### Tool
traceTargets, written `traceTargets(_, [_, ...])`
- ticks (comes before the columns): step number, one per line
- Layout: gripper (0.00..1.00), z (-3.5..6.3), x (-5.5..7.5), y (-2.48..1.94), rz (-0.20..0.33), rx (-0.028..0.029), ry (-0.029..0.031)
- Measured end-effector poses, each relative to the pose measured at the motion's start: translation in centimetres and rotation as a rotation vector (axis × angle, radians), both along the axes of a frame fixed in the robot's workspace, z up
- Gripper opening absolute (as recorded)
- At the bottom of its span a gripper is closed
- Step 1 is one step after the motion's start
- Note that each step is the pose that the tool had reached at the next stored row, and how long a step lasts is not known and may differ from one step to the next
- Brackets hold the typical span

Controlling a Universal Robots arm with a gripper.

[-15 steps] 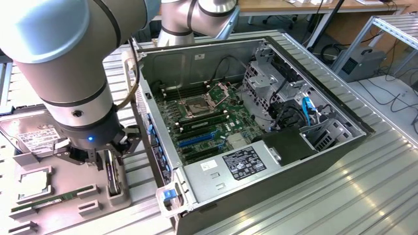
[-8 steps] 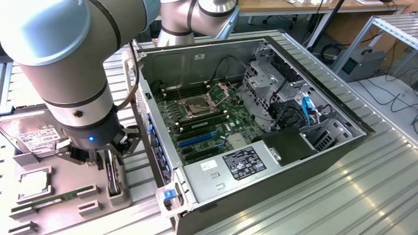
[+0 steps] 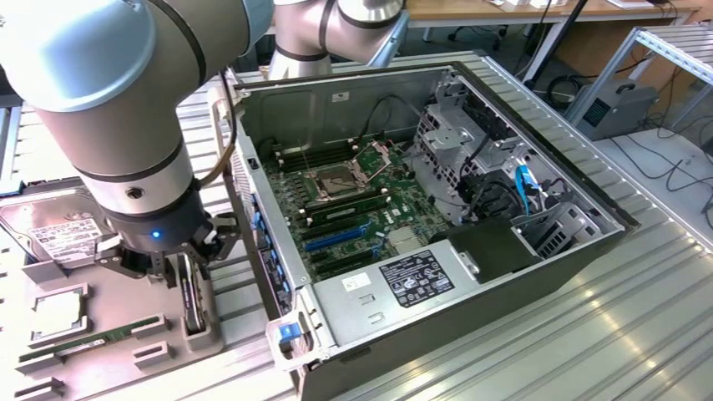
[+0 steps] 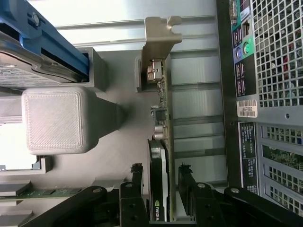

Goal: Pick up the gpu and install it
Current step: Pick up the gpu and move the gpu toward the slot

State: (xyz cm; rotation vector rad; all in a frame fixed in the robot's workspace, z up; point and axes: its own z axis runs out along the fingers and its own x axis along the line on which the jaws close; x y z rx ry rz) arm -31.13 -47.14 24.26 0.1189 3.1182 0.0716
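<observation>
While upright, gpu [image 4: 161,127] between parted jaws.

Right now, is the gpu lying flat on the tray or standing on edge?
On edge. The gpu stands upright in its slot on the gray tray, the open gripper straddling it.

Ribbed alu tabletop [image 3: 624,326], wooden desk [image 3: 502,12] behind, alu frame rack [image 3: 672,38], cables [image 3: 682,171] on floor [image 3: 633,180]
</observation>
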Motion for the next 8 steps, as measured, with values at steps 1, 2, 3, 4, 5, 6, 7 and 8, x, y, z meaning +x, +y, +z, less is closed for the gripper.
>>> traceTargets(1, [0.44,0.00,0.00,0.00,0.000,-0.0001,0.0000])
traceTargets(2, [0.44,-0.01,-0.01,0.00,0.000,0.0001,-0.0001])
traceTargets(3, [0.44,-0.02,-0.03,0.00,0.000,0.0001,-0.0002])
traceTargets(4, [0.44,-0.02,-0.09,0.00,0.000,0.0001,-0.0002])
traceTargets(5, [0.44,-0.02,-0.12,0.00,0.000,0.0001,-0.0001])
traceTargets(6, [0.44,-0.03,-0.12,0.00,0.000,0.0002,-0.0002])
traceTargets(7, [0.44,-0.10,-0.11,-0.09,0.000,0.0002,-0.0002])
traceTargets(8, [0.44,-0.10,-0.10,-0.09,0.000,0.0001,-0.0001])
